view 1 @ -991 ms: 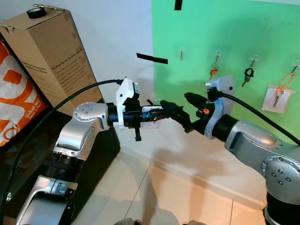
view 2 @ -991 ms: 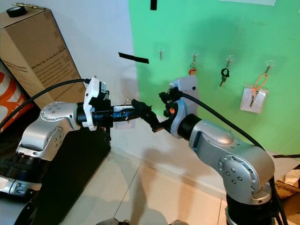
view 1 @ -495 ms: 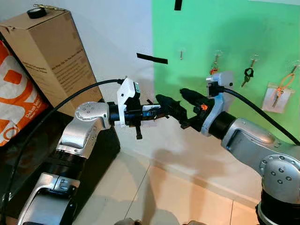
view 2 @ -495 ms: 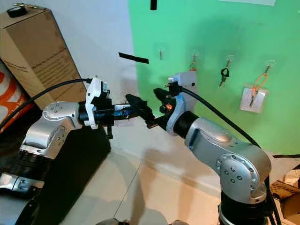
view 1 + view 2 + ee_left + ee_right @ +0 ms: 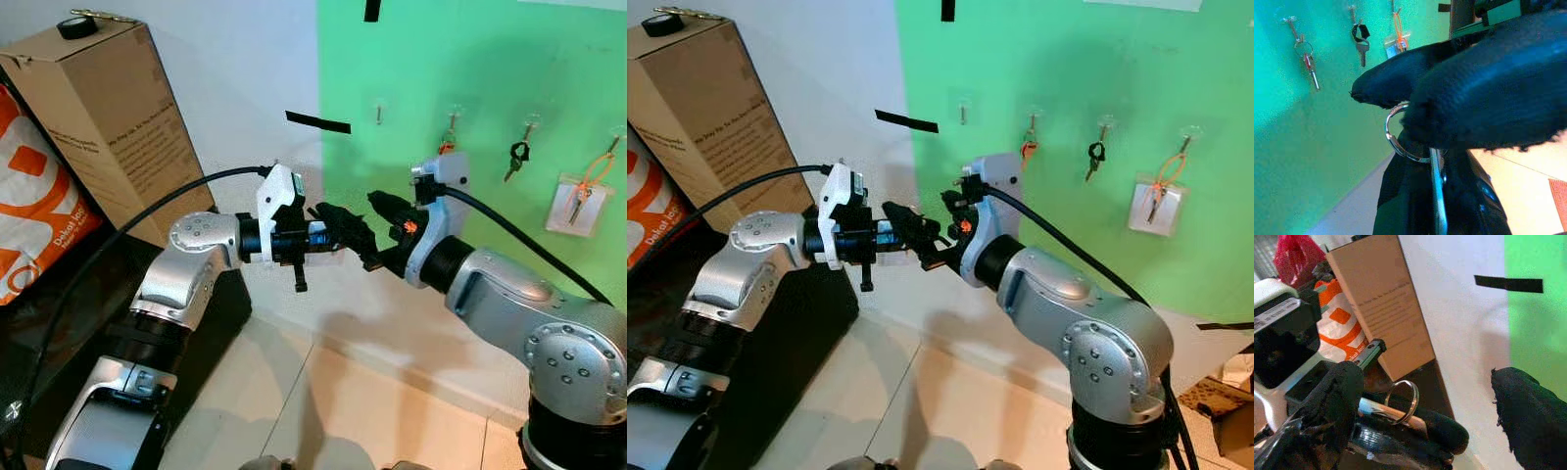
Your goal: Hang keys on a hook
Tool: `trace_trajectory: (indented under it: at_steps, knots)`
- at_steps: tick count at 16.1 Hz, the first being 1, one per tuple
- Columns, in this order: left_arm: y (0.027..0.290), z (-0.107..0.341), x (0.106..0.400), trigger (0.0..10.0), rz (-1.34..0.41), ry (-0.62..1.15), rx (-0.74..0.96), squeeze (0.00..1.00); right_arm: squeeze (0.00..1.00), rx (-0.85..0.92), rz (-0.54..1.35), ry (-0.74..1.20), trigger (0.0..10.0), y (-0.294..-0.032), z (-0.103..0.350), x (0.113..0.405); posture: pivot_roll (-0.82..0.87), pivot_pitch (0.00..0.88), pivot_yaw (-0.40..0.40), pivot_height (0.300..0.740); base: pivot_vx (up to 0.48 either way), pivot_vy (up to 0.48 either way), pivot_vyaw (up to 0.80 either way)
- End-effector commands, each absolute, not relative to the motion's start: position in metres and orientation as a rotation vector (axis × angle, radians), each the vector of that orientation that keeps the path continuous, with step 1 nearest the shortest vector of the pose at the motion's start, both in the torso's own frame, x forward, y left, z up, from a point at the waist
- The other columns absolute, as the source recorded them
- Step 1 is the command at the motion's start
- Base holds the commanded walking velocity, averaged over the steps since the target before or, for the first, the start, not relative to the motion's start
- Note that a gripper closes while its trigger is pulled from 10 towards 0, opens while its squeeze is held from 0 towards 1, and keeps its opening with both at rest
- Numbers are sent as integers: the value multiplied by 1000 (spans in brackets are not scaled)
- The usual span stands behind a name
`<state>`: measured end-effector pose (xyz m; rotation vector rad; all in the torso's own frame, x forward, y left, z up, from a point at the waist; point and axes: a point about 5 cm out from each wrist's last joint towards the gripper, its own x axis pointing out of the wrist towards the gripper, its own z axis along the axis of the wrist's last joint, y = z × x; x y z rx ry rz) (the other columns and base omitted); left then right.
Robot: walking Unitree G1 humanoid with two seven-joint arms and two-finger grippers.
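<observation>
Right tool (image 5: pixel 372 235) has closed in from mid-right, fingers spread around the key ring (image 5: pixel 1401 401) that the left tool (image 5: pixel 338 230) grips mid-frame — handover looks imminent, empty hook (image 5: pixel 379 114) upper centre.

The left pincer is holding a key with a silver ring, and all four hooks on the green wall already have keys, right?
Not quite. The left pincer does hold the silver-ringed key, but the leftmost hook on the green wall is bare, as the left eye view shows; the other three carry keys.
</observation>
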<state>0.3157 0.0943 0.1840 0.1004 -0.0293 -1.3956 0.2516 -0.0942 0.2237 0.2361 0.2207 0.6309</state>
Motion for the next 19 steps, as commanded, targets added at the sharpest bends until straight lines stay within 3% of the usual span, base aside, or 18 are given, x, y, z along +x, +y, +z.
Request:
trace_trajectory:
  at_steps: [1,5,6,7,8,9,19]
  knots:
    - [94,190,318,10000,-1392,-48,134,0,0,245,632,227,10000,-93,226,252,-188,0,86,740,0,0,0]
    - [94,190,322,10000,-1376,-48,149,0,0,251,673,231,10000,-89,226,247,-191,0,88,740,0,0,0]
    - [94,191,323,10000,-1374,-50,151,0,0,248,674,247,9373,-89,224,246,-191,0,88,740,0,0,0]
    - [94,191,323,10000,-1374,-51,152,0,0,248,674,255,9373,-89,223,246,-191,0,88,740,0,0,0]
    - [93,191,323,10000,-1374,-54,152,0,0,256,669,272,3098,-89,220,246,-191,0,89,740,0,0,0]
    - [93,192,324,10000,-1374,-55,153,0,0,266,664,278,196,-89,219,246,-191,0,89,740,0,0,0]
    - [92,192,327,10000,-1366,-58,172,0,0,266,672,260,0,-87,221,247,-187,0,95,740,0,0,0]
